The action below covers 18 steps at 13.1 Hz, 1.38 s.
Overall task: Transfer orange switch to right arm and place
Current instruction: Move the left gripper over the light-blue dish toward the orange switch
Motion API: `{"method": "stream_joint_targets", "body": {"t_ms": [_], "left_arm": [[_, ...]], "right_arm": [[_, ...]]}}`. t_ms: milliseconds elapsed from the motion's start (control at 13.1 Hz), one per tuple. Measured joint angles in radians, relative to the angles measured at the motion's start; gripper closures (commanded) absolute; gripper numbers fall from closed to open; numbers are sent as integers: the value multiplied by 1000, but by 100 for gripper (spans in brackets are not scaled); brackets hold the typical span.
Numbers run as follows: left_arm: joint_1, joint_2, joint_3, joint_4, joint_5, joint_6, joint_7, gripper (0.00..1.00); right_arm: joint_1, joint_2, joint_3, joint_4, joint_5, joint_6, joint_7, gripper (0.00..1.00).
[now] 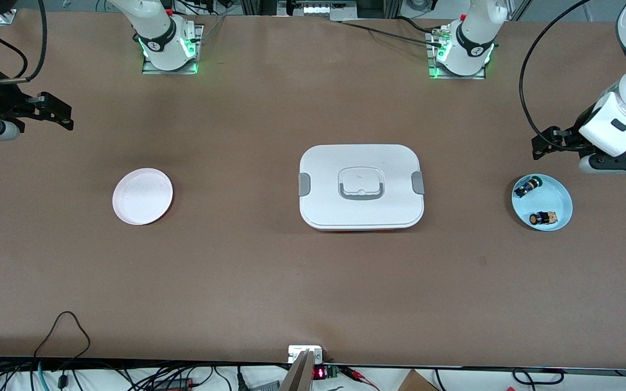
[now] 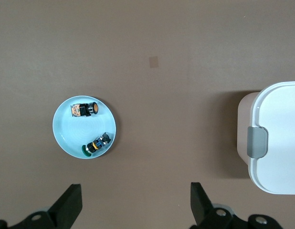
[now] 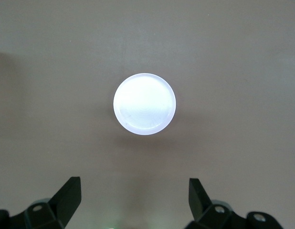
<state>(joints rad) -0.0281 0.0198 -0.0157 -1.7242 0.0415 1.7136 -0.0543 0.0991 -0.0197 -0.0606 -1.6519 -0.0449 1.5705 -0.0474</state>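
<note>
Your left gripper has its fingers spread wide and holds nothing. It hangs over bare surface at the left arm's end, just beside the blue dish. This stance keeps the dish in full sight of the left wrist camera, so you can line up a descent before committing.

Your right gripper also has its fingers wide apart and empty. It hangs over the right arm's end of the surface, near the white plate. Judged from the task, this arm waits to receive the part.

The orange switch lies on its side in the blue dish, in the part of the dish nearer the front camera. A green switch lies in the same dish, farther from that camera and close to the rim. The two switches are apart and do not touch. Confirm the cap colour before you close; the bodies look alike.

The white plate holds nothing. It is the likely place for the switch, although the pictures do not settle this.

A white lidded box stands in the middle of the surface, between dish and plate. Its lid is on, with a grey clip at each end and a recessed grey handle on top. Its contents are hidden. Expect to make the handover above or near this box, so keep both arms high enough to pass over the lid.
</note>
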Motion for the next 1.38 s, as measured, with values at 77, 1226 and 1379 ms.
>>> {"method": "stream_joint_targets", "body": {"t_ms": [77,1226,1379], "left_arm": [[0,0,0,0,0,0,0,0],[62,13,5,-6,0,-79,-41,0],[112,55,6,-10,0,-80,-41,0]], "right_arm": [[0,0,0,0,0,-1,0,0],[3,0,0,1,0,-13,0,0],[3,0,0,1,0,-14,0,0]]}}
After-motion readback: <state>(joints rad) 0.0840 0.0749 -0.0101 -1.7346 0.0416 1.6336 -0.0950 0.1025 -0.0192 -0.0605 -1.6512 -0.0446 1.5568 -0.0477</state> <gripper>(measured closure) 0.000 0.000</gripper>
